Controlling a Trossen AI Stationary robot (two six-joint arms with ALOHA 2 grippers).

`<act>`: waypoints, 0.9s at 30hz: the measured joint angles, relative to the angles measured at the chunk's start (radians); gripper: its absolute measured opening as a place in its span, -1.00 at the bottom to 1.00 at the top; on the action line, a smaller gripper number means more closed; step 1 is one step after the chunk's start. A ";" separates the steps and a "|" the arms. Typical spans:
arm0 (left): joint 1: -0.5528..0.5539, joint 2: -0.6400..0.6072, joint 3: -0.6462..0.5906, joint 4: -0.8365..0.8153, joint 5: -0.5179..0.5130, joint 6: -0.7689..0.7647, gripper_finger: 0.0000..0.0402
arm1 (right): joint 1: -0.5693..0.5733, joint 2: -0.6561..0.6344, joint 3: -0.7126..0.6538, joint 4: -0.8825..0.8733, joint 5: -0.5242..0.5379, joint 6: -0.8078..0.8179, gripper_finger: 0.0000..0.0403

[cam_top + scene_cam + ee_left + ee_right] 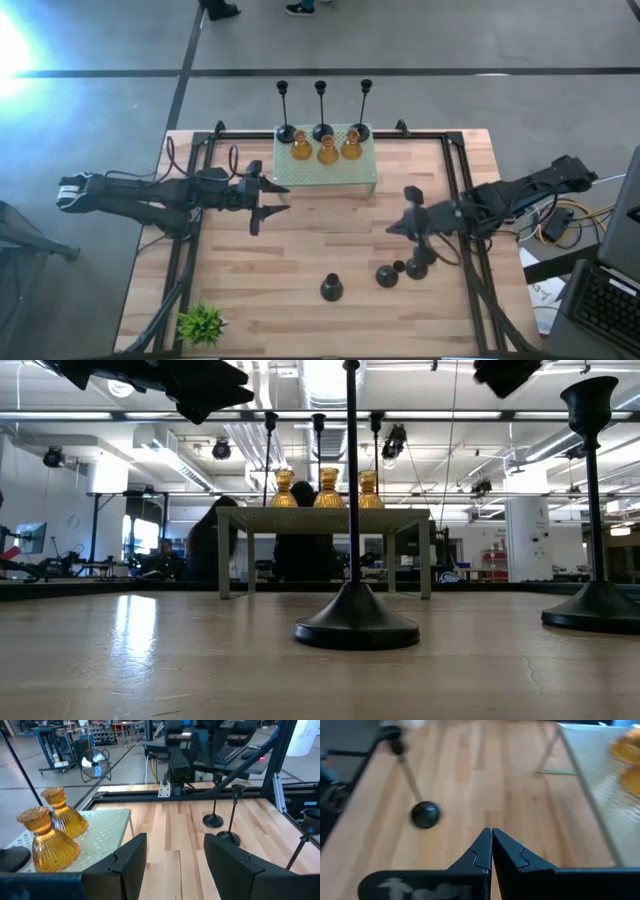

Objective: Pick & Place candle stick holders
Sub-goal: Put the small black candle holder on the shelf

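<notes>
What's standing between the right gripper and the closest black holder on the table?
Nothing visible. The right gripper is shut, and only the bare wood of the table shows between it and the black holder.

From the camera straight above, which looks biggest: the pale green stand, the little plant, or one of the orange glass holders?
Largest to smallest in the high view:
1. The mint-green stand, by far the widest.
2. The leafy plant.
3. A single amber holder, clearly smaller than the plant.
The three amber holders look alike in size.

Bare wood btwn the mint-green stand (326, 170) & three black holders (385, 275) on the front half; plant (203, 324) blocks front-left corner.
</notes>
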 joint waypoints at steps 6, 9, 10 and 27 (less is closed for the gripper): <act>0.000 -0.014 0.000 -0.010 0.001 -0.026 0.01 | 0.156 -0.046 0.037 -0.119 0.129 0.116 -0.96; 0.000 -0.015 0.000 -0.012 0.002 -0.040 0.01 | 0.230 -0.063 0.045 -0.125 0.144 0.187 -0.96; 0.000 -0.016 0.000 -0.011 0.002 -0.041 0.01 | 0.256 -0.065 0.045 -0.127 0.144 0.217 -0.96; 0.000 -0.016 0.000 -0.011 0.000 -0.053 0.01 | 0.616 0.057 0.183 -0.570 0.239 1.026 -0.96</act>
